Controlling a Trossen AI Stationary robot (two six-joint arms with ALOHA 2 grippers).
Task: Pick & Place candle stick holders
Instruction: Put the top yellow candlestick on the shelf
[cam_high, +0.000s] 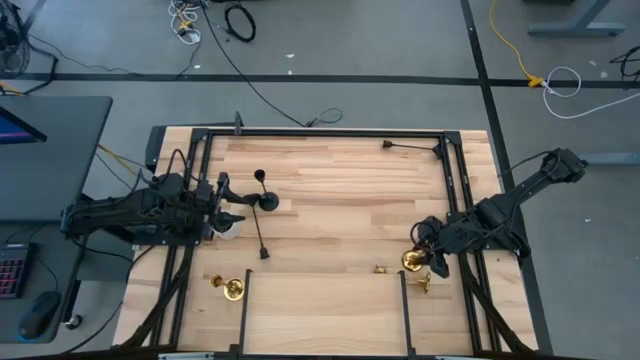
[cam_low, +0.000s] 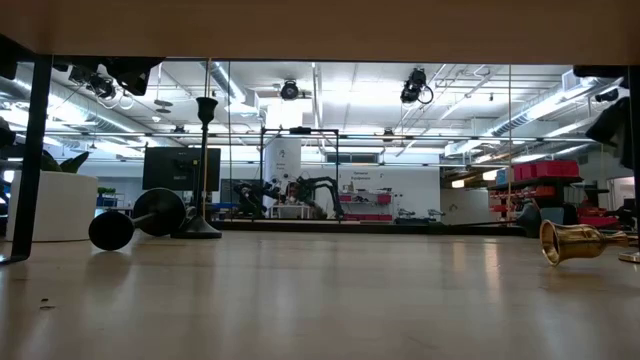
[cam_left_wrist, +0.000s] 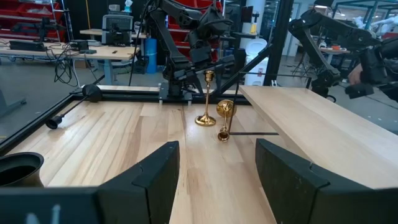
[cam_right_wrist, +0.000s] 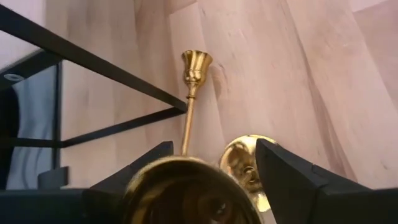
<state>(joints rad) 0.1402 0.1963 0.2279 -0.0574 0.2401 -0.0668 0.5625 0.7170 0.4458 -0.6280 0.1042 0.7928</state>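
My right gripper (cam_high: 418, 258) is at the table's right side, part open around a brass candle stick holder (cam_high: 411, 261). A tall brass holder (cam_right_wrist: 193, 81) lies on the table just beyond it, and another small brass piece (cam_right_wrist: 244, 160) lies beside it. One brass holder (cam_low: 573, 241) shows on its side in the low view. One more brass holder is near the front left. My left gripper (cam_high: 232, 200) is open and empty at the table's left. Right beside it, black holders (cam_high: 266, 198) stand and lie on the table, one tall black one upright (cam_low: 205, 165). My right gripper has the brass holder's top cup between its two fingers, one finger on each side of the rim. The cup's open mouth faces the wrist camera. The fingers slant down toward the table. Whether the holder is lifted clear, I cannot tell.
A white pot (cam_high: 228, 229) stands by my left gripper. A long thin black rod (cam_high: 262, 235) lies on the table toward the near edge. Black frame bars (cam_high: 330, 133) run round the table and by the near edge (cam_high: 404, 300). Bare wood lies in the middle (cam_high: 340, 210).
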